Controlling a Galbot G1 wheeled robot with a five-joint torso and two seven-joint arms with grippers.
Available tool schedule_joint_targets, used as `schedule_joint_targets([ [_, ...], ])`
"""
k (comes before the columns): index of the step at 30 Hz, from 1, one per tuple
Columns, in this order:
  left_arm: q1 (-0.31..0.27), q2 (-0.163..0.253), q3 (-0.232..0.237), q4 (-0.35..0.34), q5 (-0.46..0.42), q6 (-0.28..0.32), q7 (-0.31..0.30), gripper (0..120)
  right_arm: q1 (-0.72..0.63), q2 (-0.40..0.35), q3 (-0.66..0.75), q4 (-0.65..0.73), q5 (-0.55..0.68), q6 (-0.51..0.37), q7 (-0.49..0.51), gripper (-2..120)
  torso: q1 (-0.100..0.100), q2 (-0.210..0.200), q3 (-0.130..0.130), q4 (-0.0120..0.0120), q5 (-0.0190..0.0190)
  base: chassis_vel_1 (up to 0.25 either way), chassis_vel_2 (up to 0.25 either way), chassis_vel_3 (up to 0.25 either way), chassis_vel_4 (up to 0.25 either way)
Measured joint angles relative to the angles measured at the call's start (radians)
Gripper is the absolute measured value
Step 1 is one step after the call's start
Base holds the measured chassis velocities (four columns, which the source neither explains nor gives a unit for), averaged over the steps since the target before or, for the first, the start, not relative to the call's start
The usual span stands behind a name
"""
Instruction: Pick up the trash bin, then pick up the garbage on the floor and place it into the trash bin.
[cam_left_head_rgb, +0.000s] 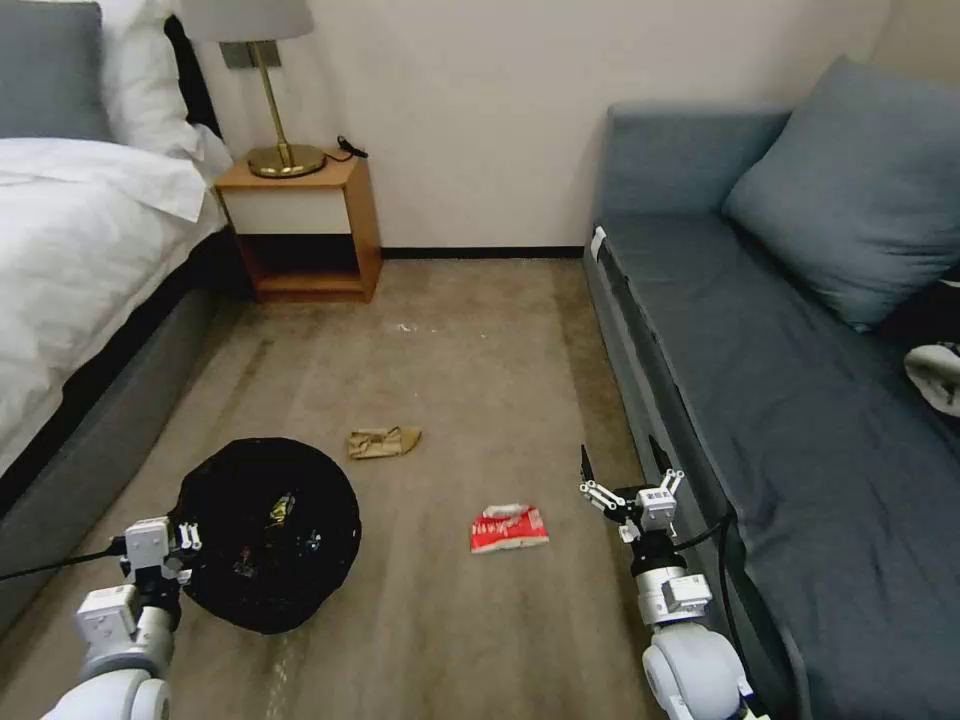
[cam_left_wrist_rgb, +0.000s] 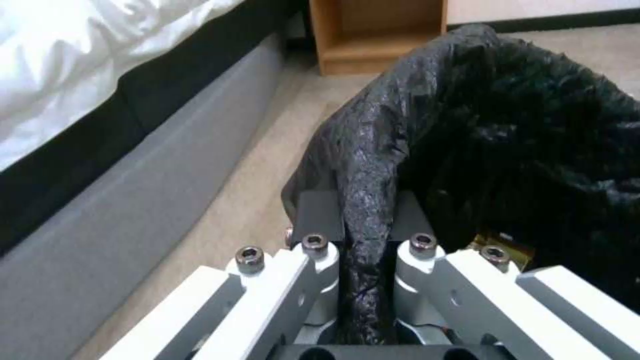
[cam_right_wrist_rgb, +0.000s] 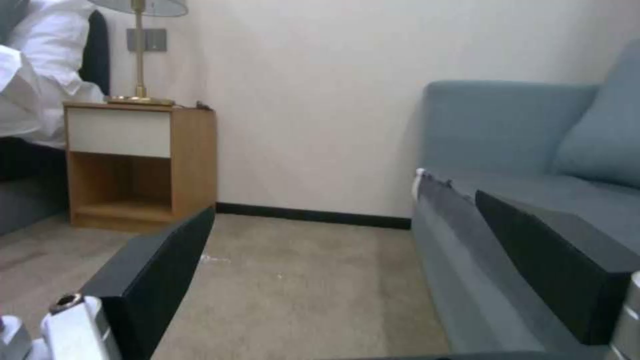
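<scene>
The trash bin (cam_left_head_rgb: 268, 535), lined with a crinkled black bag, is at the lower left; a yellow wrapper (cam_left_head_rgb: 280, 508) lies inside it. My left gripper (cam_left_head_rgb: 183, 540) is shut on the bin's left rim; the left wrist view shows the fingers (cam_left_wrist_rgb: 319, 217) clamping a fold of the black bag (cam_left_wrist_rgb: 363, 200). On the carpet lie two pieces of garbage: a crumpled brown paper bag (cam_left_head_rgb: 382, 441) beyond the bin and a red-and-white packet (cam_left_head_rgb: 509, 529) to its right. My right gripper (cam_left_head_rgb: 625, 478) hangs open and empty beside the sofa, right of the packet.
A bed (cam_left_head_rgb: 90, 260) runs along the left and a blue-grey sofa (cam_left_head_rgb: 800, 400) along the right. A wooden nightstand (cam_left_head_rgb: 300, 225) with a brass lamp (cam_left_head_rgb: 283, 150) stands against the far wall. Bare carpet (cam_left_head_rgb: 470, 340) lies between them.
</scene>
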Motion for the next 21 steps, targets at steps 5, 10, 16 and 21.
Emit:
schedule_joint_targets([
  [5,-0.003,0.006,-0.007,0.007,-0.002,-0.001,0.000,7,0.025,-0.028,-0.048,-0.014,0.010,0.006,-0.020,100,0.000,0.000,0.000,0.0000,0.0000,-0.098,0.096,0.105,-0.125],
  [10,-0.005,0.017,-0.018,0.013,-0.004,-0.001,0.000,7,0.080,-0.104,-0.132,-0.035,0.028,-0.063,-0.038,100,0.000,0.000,0.000,0.0000,0.0000,-0.016,0.018,0.027,-0.036],
  [16,-0.007,0.031,-0.040,0.020,-0.009,-0.001,0.000,7,0.222,-0.246,-0.282,-0.054,0.122,-0.332,-0.148,100,0.000,0.000,0.000,0.0001,0.0001,0.000,0.000,0.000,0.000],
  [21,-0.007,0.028,-0.039,0.021,-0.007,-0.001,0.000,7,0.391,-0.306,-0.435,-0.156,0.192,-0.586,-0.329,100,0.000,0.000,0.000,0.0003,0.0000,0.000,0.000,0.000,0.000],
])
